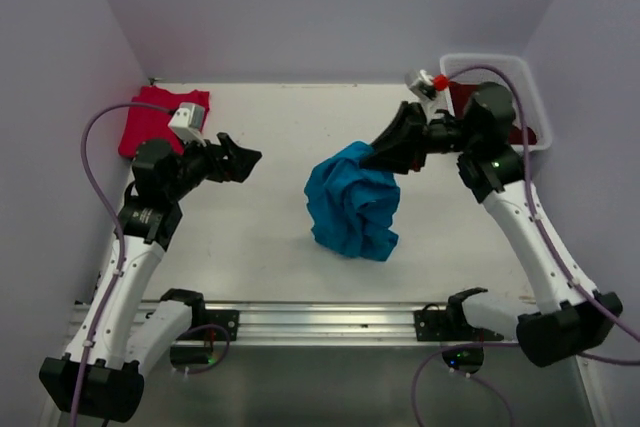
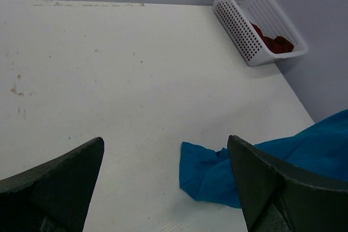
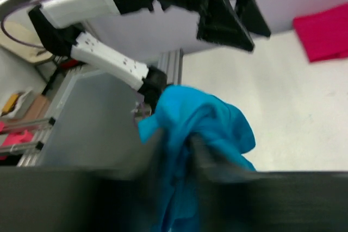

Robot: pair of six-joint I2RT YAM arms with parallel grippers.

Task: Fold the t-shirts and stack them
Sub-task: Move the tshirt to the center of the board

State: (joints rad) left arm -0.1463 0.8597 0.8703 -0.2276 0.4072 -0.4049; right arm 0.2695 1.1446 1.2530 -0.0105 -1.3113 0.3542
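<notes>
Teal t-shirt (image 1: 352, 205): we list it unfolded, hanging crumpled from the right gripper over the middle of the table (image 1: 270, 122). Its upper end is drawn up toward the right and its lower folds hang above the surface.
Right gripper (image 1: 376, 159): we find it clamped on the top of the teal t-shirt. The right wrist view is blurred, but it shows cloth pinched between the two dark fingers (image 3: 204, 153).
Left gripper (image 1: 248, 159): we note its jaws spread wide with nothing between them. It hangs over the table to the left of the teal t-shirt, apart from it.
Left wrist view: we see a corner of the teal cloth hanging over the table beyond the two fingertips.
Red t-shirt (image 1: 145, 122): we record it folded flat at the far left corner, partly hidden by the left arm.
Basket (image 2: 239, 31): white lattice, at the far right corner beside the wall.
Maroon t-shirts (image 2: 274, 43): dark cloth lying inside the basket; we cannot tell how many pieces.
</notes>
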